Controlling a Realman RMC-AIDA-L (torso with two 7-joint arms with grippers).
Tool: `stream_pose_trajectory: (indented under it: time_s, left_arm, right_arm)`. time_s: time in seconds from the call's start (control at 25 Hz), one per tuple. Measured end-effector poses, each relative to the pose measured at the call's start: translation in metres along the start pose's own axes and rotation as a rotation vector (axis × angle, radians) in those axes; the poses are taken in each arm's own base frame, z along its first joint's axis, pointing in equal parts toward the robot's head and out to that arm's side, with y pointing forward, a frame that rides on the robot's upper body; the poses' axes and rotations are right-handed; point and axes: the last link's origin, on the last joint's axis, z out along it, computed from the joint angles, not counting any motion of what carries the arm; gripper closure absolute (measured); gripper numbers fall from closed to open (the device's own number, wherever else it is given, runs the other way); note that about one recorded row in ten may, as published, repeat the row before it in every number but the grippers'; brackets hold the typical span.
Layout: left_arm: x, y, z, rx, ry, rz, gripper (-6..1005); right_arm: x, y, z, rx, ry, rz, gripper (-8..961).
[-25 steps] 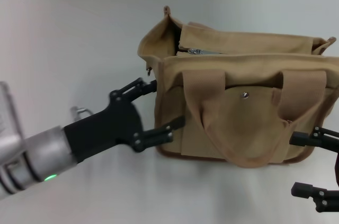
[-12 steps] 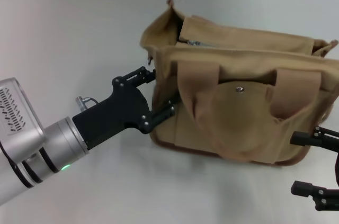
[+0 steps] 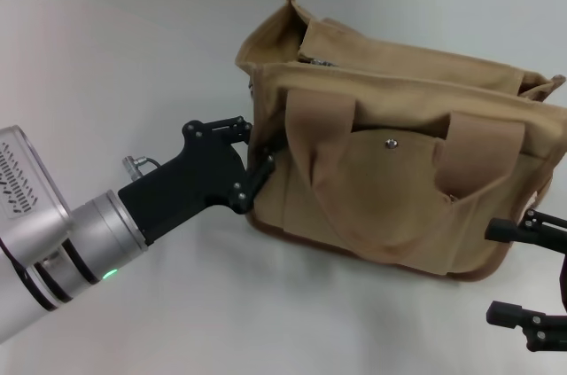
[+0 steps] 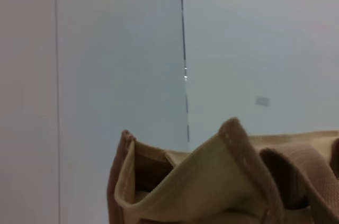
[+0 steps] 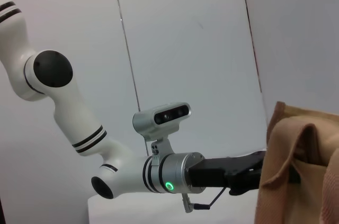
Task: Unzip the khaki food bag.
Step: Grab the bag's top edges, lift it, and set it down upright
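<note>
Pinching the khaki food bag (image 3: pixel 399 171) at its left end, the left gripper (image 3: pixel 254 149) is nearly closed; right gripper (image 3: pixel 523 277) parted, empty, near the counter's (image 3: pixel 133 65) front right corner

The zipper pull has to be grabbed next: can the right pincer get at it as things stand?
Probably not directly. The right pincer sits low by the khaki food bag's front corner; the zipper lies on top at the far end, behind the bag's front wall.
</note>
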Motion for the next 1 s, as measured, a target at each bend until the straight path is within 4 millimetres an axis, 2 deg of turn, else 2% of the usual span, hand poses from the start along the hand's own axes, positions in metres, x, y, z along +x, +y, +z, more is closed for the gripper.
stream_pose_trajectory:
  time_s: [0.32,0.48,0.64,0.72,1.0]
  left_arm:
    - [0.002,-0.006,-0.001,0.057,0.024,-0.013,870]
    - [0.004,-0.010,-0.001,0.076,0.033,-0.010,940]
    - [0.008,-0.012,-0.001,0.075,0.056,0.002,940]
    - [0.019,-0.016,-0.006,0.061,0.114,0.037,940]
    - [0.035,-0.024,-0.010,0.030,0.185,0.068,940]
  right_arm:
    - [-0.001,0.000,-0.001,0.009,-0.007,-0.003,108]
    - [-0.007,-0.001,-0.006,0.069,-0.087,-0.015,109]
    - [-0.011,-0.001,-0.016,0.157,-0.158,-0.040,109]
    - [-0.020,-0.003,-0.032,0.339,-0.330,-0.091,110]
    - [-0.034,-0.015,-0.038,0.502,-0.517,-0.165,110]
